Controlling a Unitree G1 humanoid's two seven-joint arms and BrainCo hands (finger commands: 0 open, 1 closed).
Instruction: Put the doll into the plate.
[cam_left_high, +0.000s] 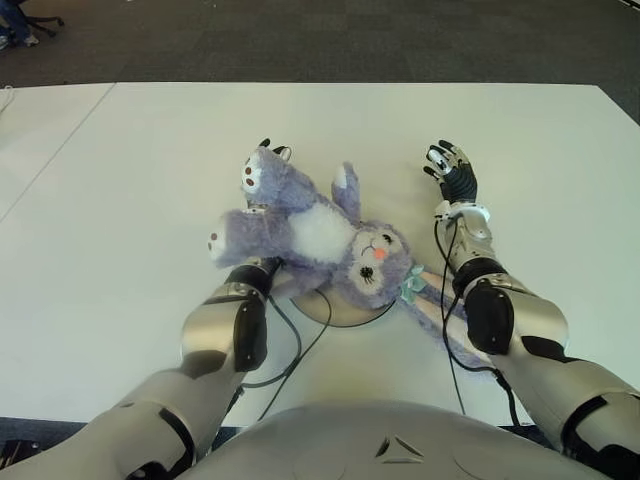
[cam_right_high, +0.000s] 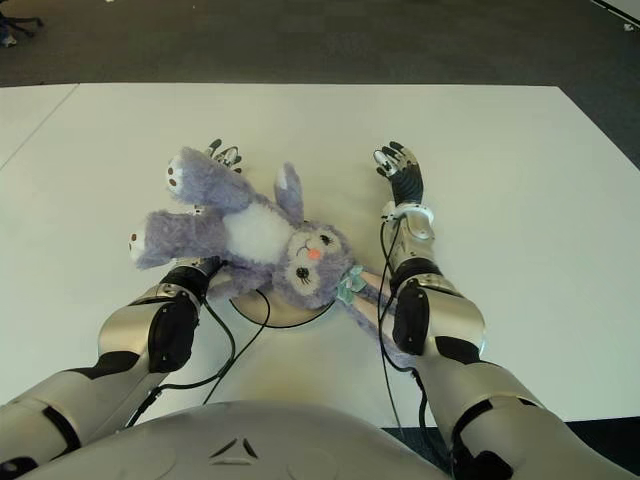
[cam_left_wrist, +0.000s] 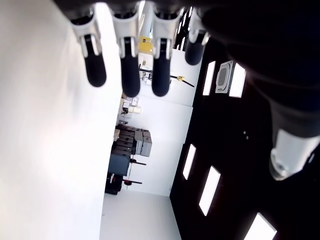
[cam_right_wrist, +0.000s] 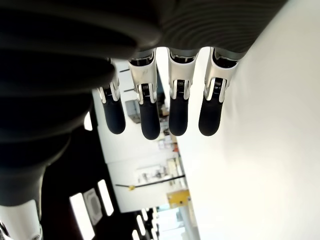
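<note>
A purple plush rabbit doll (cam_left_high: 318, 234) with a white belly lies on its back across my left forearm. Its head is over a pale round plate (cam_left_high: 352, 316), and only the plate's near rim shows. Its legs point to the far left and one long ear with a teal bow (cam_left_high: 412, 287) reaches toward my right forearm. The doll's legs cover most of my left hand (cam_left_high: 268, 148), with just the fingertips showing beyond them. In the left wrist view its fingers (cam_left_wrist: 130, 70) are straight and hold nothing. My right hand (cam_left_high: 454, 178) shows open to the right of the doll, fingers (cam_right_wrist: 150, 117) extended.
The white table (cam_left_high: 140, 180) stretches wide to the far side and both flanks, with a seam to another tabletop (cam_left_high: 45, 130) at the left. Dark carpet (cam_left_high: 350, 40) lies beyond the far edge. Black cables (cam_left_high: 290, 365) run along both forearms near the plate.
</note>
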